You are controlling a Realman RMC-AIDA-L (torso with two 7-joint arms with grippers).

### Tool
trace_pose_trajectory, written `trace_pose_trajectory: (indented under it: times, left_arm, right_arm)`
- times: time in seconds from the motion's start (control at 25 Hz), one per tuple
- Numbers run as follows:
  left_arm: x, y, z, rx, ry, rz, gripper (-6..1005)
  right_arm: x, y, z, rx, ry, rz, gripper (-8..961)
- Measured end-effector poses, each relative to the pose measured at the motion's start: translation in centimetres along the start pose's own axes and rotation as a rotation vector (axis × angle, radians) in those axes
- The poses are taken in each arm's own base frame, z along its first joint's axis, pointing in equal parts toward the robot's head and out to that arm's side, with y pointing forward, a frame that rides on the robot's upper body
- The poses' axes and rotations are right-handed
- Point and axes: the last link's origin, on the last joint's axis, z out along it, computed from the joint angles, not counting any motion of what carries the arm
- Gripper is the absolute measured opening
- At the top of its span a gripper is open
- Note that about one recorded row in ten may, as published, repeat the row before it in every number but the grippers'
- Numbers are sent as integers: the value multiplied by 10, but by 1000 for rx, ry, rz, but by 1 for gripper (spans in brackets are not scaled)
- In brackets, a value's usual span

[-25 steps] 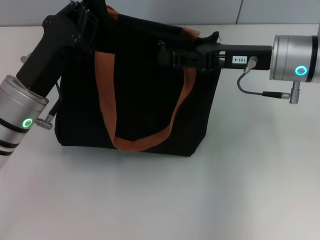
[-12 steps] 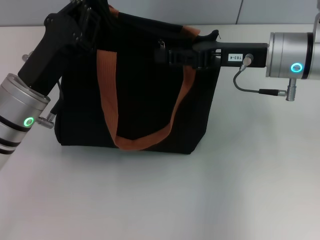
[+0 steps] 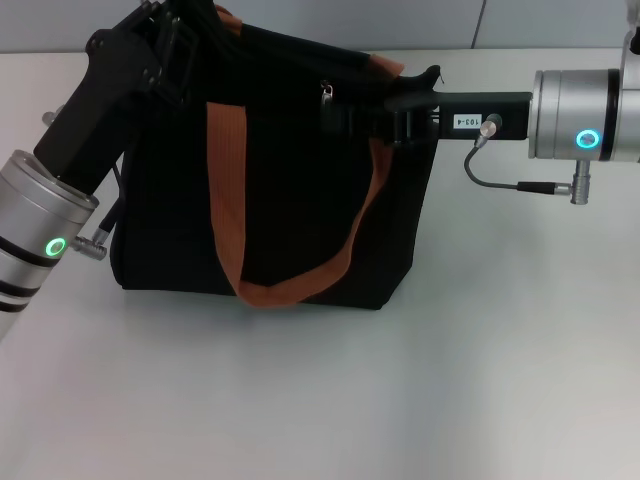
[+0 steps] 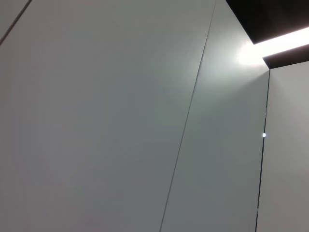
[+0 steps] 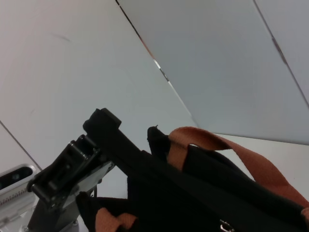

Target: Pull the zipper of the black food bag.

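Observation:
The black food bag stands on the white table with rust-orange handles hanging down its front. Its small silver zipper sits on the upper edge near the middle and also glints in the right wrist view as the zipper. My right gripper reaches in from the right, its tip just below the zipper, black against the black fabric. At the bag's top left corner, my left gripper is shut on the bag's edge. The right wrist view shows that left gripper clamping the upper edge of the bag.
The white table spreads in front of and to the right of the bag. A grey wall panel rises behind it. The left wrist view holds only the wall and a ceiling light.
My right arm has slid a little to the left along the bag's top. The front handle's left strap has shifted slightly right. The left arm has held still.

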Motion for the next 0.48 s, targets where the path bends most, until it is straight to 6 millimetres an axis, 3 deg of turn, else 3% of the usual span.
trace_pose_trajectory:
  times: [0.16, 0.48]
  left_arm:
    - [0, 0, -1, 1, 0, -1, 61]
    - [0, 0, 0, 0, 2, -2, 62]
  right_arm:
    - [-1, -1, 0, 4, -2, -1, 64]
    - [-4, 1, 3, -3, 7, -16, 43]
